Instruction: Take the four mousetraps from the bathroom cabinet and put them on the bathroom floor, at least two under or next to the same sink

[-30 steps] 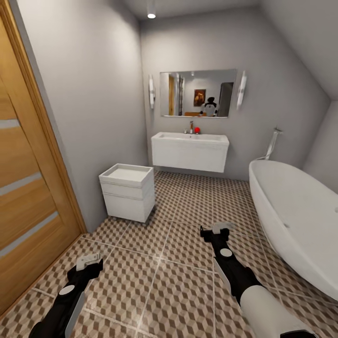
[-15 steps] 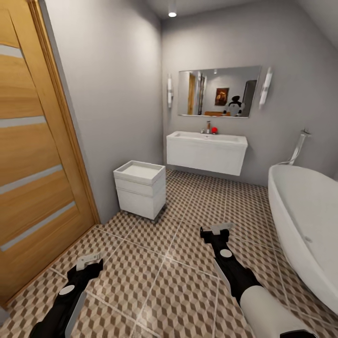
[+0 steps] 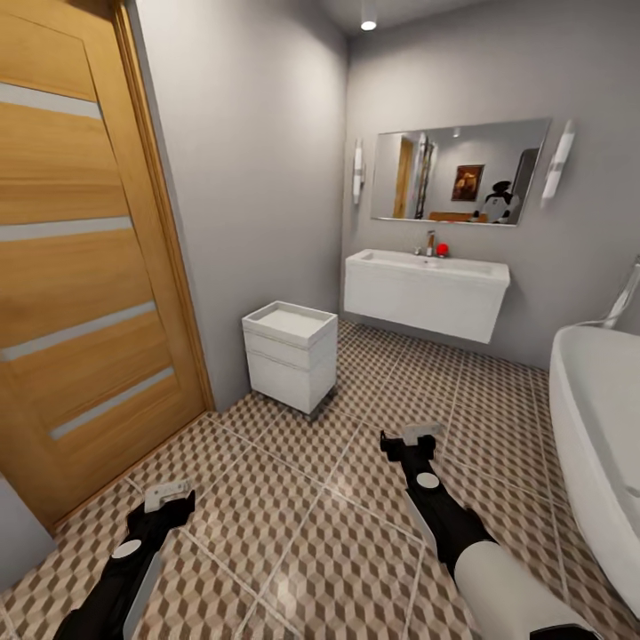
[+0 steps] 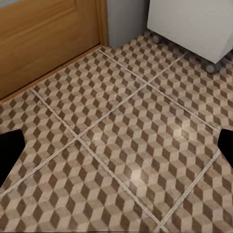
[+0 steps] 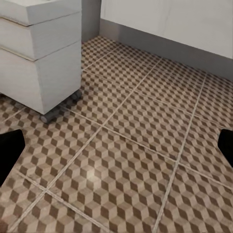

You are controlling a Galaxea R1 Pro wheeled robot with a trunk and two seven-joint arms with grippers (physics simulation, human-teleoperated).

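The mousetraps are out of view. The bathroom sink (image 3: 425,293) is a white wall-hung block with a chrome tap on the far wall, and its lower front edge (image 5: 170,19) appears in the right wrist view. The cube-patterned bathroom floor (image 3: 293,507) spreads under both arms. My left gripper (image 3: 169,496) hangs open and empty low at the left, with bare tiles between its fingers (image 4: 9,150). Further ahead, my right gripper (image 3: 409,440) is open and empty too, its fingers (image 5: 9,150) wide apart above the tiles.
A small white drawer unit on castors (image 3: 289,356) stands by the left wall, ahead of the right gripper (image 5: 39,53). A wooden door (image 3: 80,267) fills the left side. The white bathtub (image 3: 596,453) lines the right. A mirror (image 3: 458,173) hangs above the sink.
The whole picture has shifted right as the camera swung left, bringing more of the door into view and cutting off the bathtub. Both arms keep their pose.
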